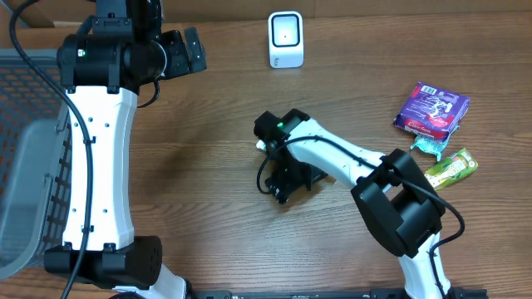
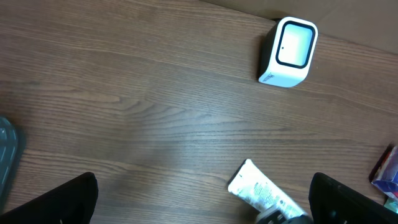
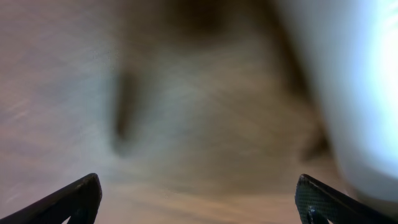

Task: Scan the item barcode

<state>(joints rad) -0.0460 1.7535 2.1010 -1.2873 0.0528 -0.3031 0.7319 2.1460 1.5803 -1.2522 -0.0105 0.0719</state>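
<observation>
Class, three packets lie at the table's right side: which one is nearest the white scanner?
The purple packet. It lies closest to the scanner, while the teal packet and the green-yellow packet lie farther from it.

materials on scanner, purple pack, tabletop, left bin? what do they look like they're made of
Scanner: white moulded plastic by the look; smooth, slightly glossy shell.
Purple pack: likely printed plastic or foil film; shiny, wrinkled surface.
Tabletop: wood or wood-look laminate, matte; brown grain lines, can't tell which.
Bin: grey mesh; wire or plastic, unclear.
</observation>
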